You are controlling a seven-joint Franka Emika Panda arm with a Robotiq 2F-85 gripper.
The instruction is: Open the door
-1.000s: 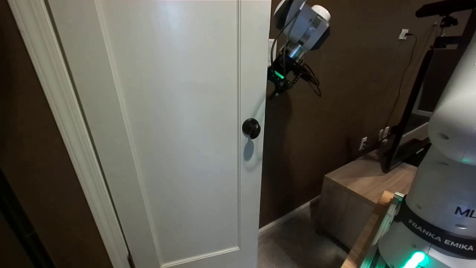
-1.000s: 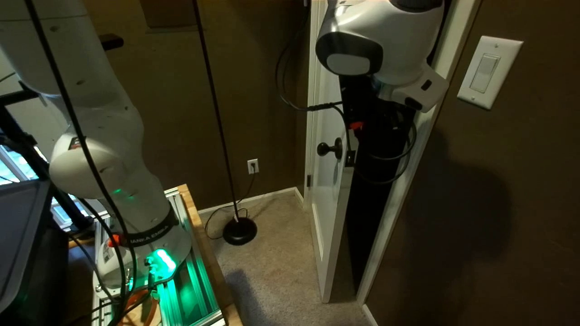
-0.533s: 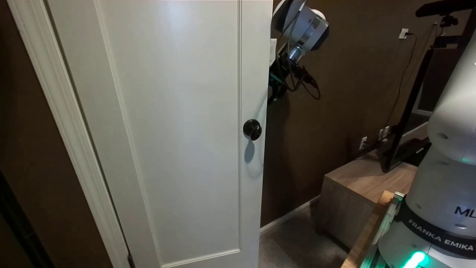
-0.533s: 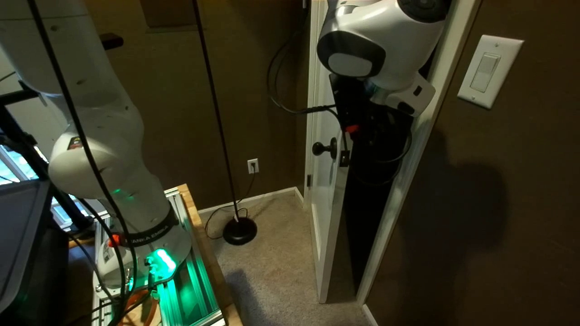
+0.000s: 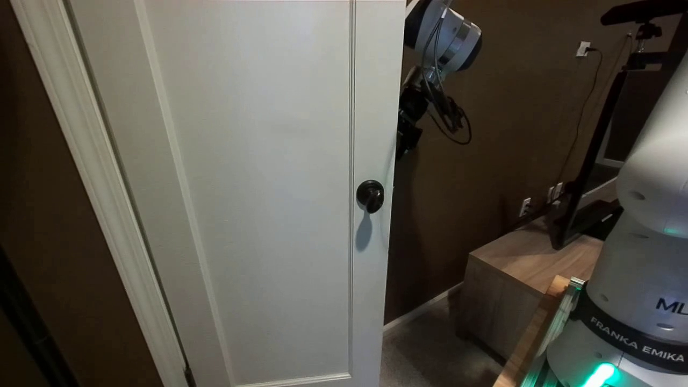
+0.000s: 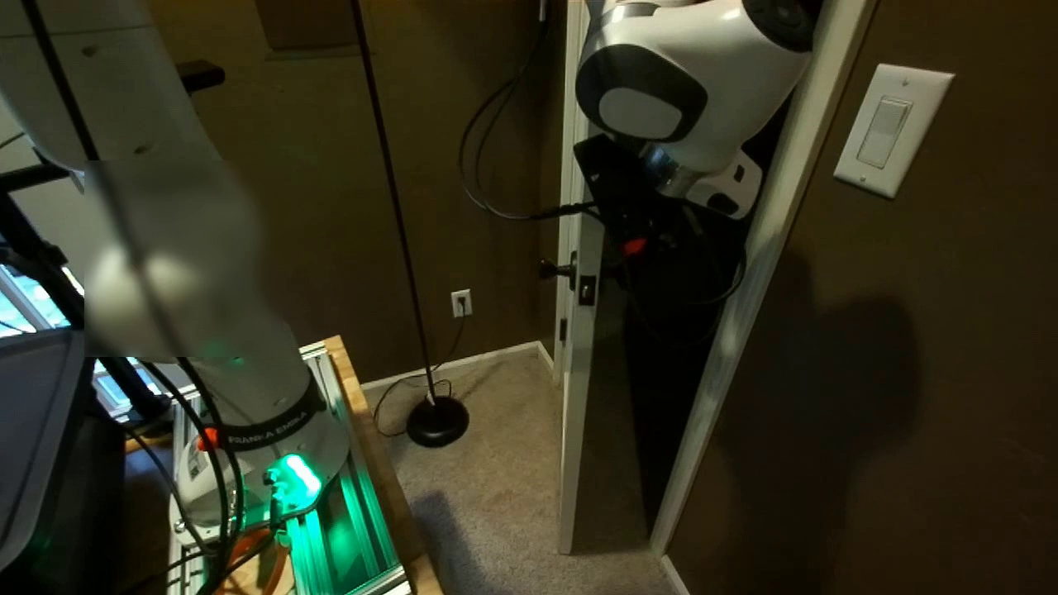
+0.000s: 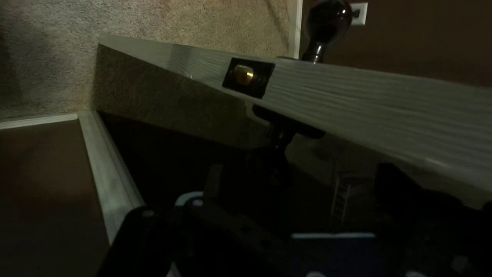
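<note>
The white door (image 5: 258, 188) stands ajar; its free edge shows in an exterior view (image 6: 576, 413) and in the wrist view (image 7: 365, 100). Its near black knob (image 5: 371, 196) shows in both exterior views (image 6: 555, 269). A second dark knob (image 7: 277, 146) on the far face shows dimly in the wrist view. My gripper (image 7: 301, 177) is behind the free edge, in the gap between door and frame. Its fingers (image 7: 398, 184) are spread apart with nothing seen between them but the dark gap. In an exterior view the door partly hides the gripper (image 5: 404, 148). Contact with the door cannot be told.
The white door frame (image 6: 760, 273) and a brown wall with a light switch (image 6: 884, 136) are close beside the wrist. A lamp base (image 6: 438, 421) stands on the carpet. A wooden cabinet (image 5: 532, 258) stands near the robot base. A cable loop (image 6: 496, 165) hangs from the wrist.
The door has swung wider, its free edge moving away from the frame. The wrist has tilted and moved with it, and the gripper sits lower behind the door edge.
</note>
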